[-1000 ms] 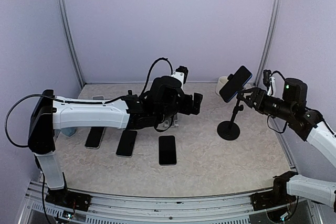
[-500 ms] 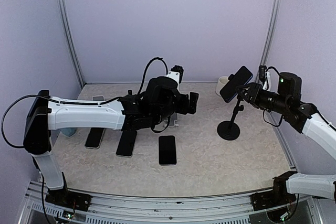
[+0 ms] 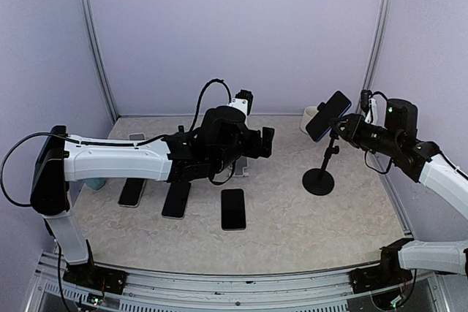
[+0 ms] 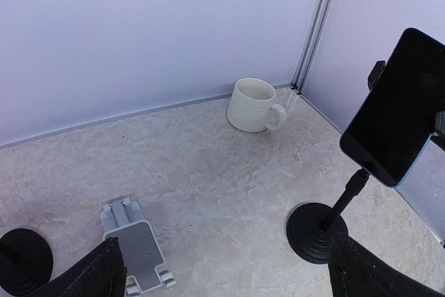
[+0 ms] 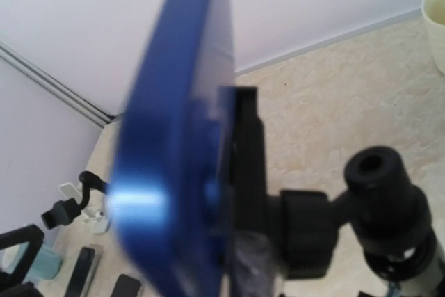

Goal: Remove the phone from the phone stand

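Note:
A dark phone with a blue rim sits tilted in the clamp of a black phone stand at the right of the table. My right gripper is at the phone's right edge, by the clamp. In the right wrist view the phone's blue edge fills the picture, with the stand's clamp against its back; my own fingers do not show clearly there. My left gripper hovers open mid-table, well left of the stand. Its view shows the phone and the stand's base.
A cream mug stands at the back right corner, close behind the stand. A small grey stand sits under the left arm. Three dark phones lie flat at front left. Walls enclose the table.
My right gripper has moved in to the right edge of the phone, its jaws narrowing. The left arm has drifted slightly left and back, still open.

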`<control>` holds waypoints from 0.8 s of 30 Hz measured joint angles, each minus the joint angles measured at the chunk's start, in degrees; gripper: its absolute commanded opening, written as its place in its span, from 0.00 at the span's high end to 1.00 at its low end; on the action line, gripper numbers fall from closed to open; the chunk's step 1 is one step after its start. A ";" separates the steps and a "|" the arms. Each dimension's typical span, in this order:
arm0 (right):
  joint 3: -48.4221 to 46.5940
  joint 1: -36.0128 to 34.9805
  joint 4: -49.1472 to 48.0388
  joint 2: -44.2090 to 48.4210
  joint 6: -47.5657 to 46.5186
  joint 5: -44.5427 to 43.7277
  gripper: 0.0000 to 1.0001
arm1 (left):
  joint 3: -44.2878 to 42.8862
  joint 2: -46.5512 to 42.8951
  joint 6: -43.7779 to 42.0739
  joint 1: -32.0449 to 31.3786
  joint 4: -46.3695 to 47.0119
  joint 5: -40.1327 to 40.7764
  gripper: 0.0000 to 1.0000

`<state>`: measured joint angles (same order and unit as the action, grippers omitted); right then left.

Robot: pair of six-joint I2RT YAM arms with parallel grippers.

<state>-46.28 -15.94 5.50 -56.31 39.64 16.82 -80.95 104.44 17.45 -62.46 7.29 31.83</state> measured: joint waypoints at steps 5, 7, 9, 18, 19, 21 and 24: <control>-0.70 0.00 -0.07 -0.57 0.04 -0.09 0.78 | 0.57 -0.33 -0.07 0.00 0.04 0.11 0.01; -0.83 0.00 0.00 -0.70 0.02 -0.11 0.81 | 1.09 -0.76 -0.26 0.00 0.07 0.07 0.01; -0.85 0.00 0.13 -0.72 -0.26 0.00 0.85 | 1.73 -1.36 -0.81 0.00 0.24 0.02 0.01; -0.92 0.00 0.79 -0.46 -1.53 1.75 0.95 | 3.26 -2.86 -2.29 0.00 0.90 -0.13 0.01; -0.92 0.00 0.87 -0.39 -1.75 2.29 0.95 | 3.52 -3.10 -2.40 0.00 1.01 -0.17 0.01; -0.92 0.02 0.94 -0.26 -2.10 3.50 0.97 | 4.44 -3.87 -2.71 0.02 1.22 -0.83 0.01; -0.92 0.02 1.03 -0.13 -2.25 5.88 0.99 | 5.05 -4.96 -3.48 0.04 1.11 -4.22 0.01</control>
<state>-47.20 -15.92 6.52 -56.45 37.39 22.70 -75.90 99.48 13.98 -62.41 8.40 27.62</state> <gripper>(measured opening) 0.249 0.988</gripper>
